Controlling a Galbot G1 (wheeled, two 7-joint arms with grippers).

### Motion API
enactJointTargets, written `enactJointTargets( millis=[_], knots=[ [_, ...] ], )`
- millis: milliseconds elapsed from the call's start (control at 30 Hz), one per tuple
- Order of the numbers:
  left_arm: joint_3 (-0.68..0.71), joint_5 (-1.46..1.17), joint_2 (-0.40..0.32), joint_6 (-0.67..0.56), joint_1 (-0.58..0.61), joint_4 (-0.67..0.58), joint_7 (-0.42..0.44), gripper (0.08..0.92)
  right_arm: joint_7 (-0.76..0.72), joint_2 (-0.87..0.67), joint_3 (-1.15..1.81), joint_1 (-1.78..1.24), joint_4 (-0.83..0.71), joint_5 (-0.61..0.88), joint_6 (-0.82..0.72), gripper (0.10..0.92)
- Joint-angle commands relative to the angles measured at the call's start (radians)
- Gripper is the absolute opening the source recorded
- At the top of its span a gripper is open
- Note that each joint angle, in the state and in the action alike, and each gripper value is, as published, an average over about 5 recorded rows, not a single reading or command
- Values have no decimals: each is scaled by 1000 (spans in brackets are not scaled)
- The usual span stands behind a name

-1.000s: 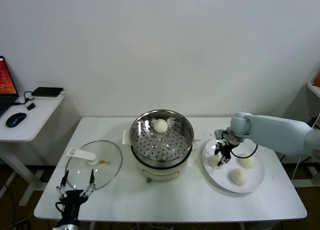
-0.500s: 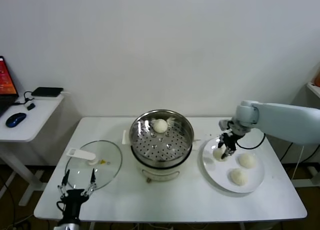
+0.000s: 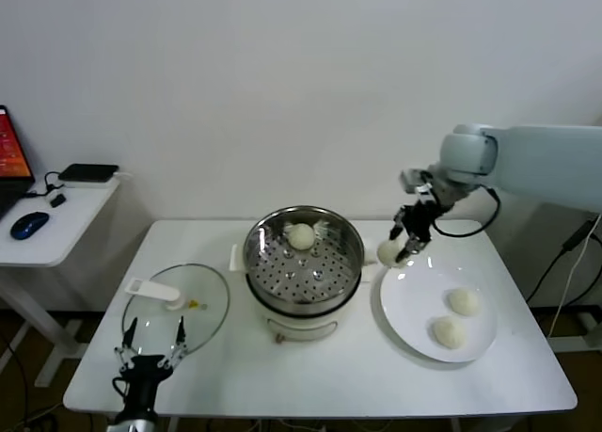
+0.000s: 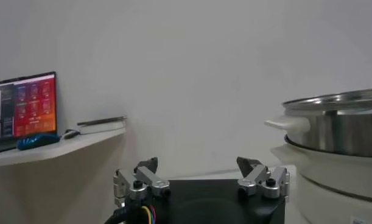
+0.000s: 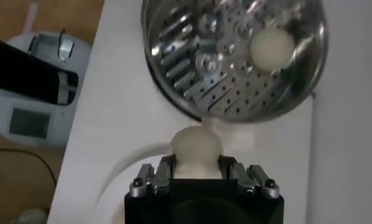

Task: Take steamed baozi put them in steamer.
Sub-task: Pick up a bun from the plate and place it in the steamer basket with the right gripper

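My right gripper (image 3: 403, 247) is shut on an off-white baozi (image 3: 389, 253) and holds it in the air between the white plate (image 3: 404, 305) and the steamer (image 3: 304, 267). In the right wrist view the held baozi (image 5: 195, 150) sits between the fingers, short of the steamer rim (image 5: 173, 100). One baozi (image 3: 301, 235) lies on the perforated tray at the back; it also shows in the right wrist view (image 5: 271, 48). Two baozi (image 3: 464, 301) (image 3: 448, 332) lie on the plate. My left gripper (image 3: 149, 346) is open and empty at the table's front left corner.
A round glass lid (image 3: 177, 310) with a white handle (image 3: 152, 290) lies left of the steamer, just beyond my left gripper. A side desk (image 3: 56, 227) with a mouse (image 3: 29, 224) stands at the far left. The steamer's wall (image 4: 338, 131) stands some way to the right of my left gripper (image 4: 201, 176).
My right gripper has lifted a baozi off the plate and carried it up and left toward the steamer. The plate now holds two baozi. The left arm has barely moved.
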Motion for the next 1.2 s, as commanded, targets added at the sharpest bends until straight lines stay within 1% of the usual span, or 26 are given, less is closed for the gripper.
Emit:
enactJointTargets(
  millis=[33,233,433,633,800,1200],
  knots=[
    [5,-4,3,1,3,-6,-1,823,50,261,139,27,-35,137,-102,518],
    [7,-7,6,0,6,-3,-1,823,78,406,200,-103,-112,116,-135,520],
    [3,-12,11,2,8,-16,0,823,109,463,208,-210,-172,59,-159,530],
    [10,-10,9,3,12,-24,-1,823,114,481,213,-306,-277,-40,-150,535],
    [14,-7,7,-2,17,-24,-1,823,104,494,221,-353,-355,-73,-137,535],
    [7,-8,6,-2,9,-13,0,823,92,493,219,-405,-381,-110,-125,542]
  ],
)
